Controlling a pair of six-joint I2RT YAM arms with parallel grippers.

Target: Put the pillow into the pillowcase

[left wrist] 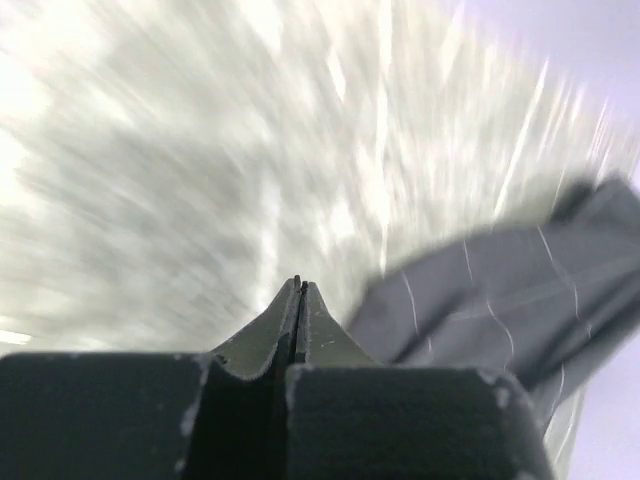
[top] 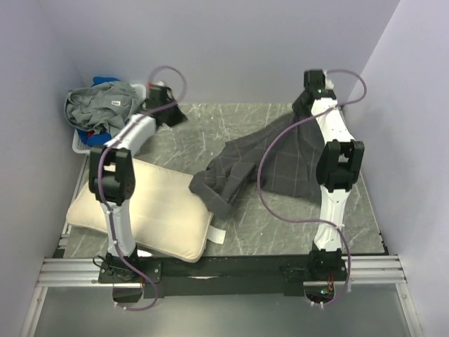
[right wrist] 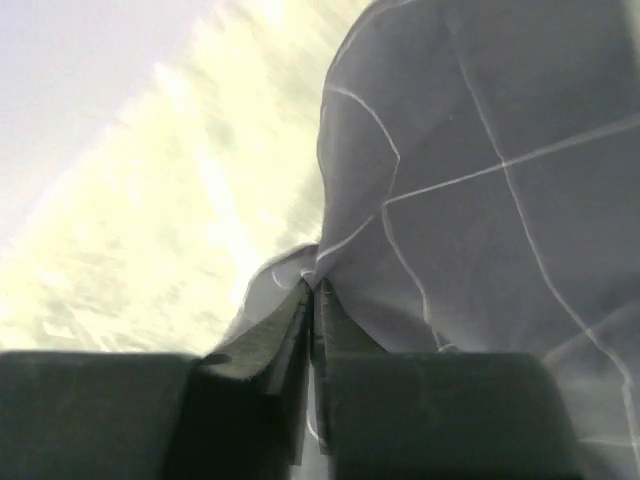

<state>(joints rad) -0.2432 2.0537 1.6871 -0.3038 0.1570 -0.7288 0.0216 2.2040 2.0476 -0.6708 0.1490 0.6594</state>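
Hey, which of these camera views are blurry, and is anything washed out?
Left wrist view: table smeared by motion blur, pillowcase softer too, left gripper crisp. Right wrist view: table bleached and streaky, pillowcase grid readable. Top external view: left gripper and forearm smeared by motion blur, scene behind sharp, evenly lit.

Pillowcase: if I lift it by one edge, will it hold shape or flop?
Likely floppy: the pillowcase lies crumpled in folds, so it should sag below the right hand pinching its edge. Probably light, being thin cloth; a push would likely bunch it, not slide it.
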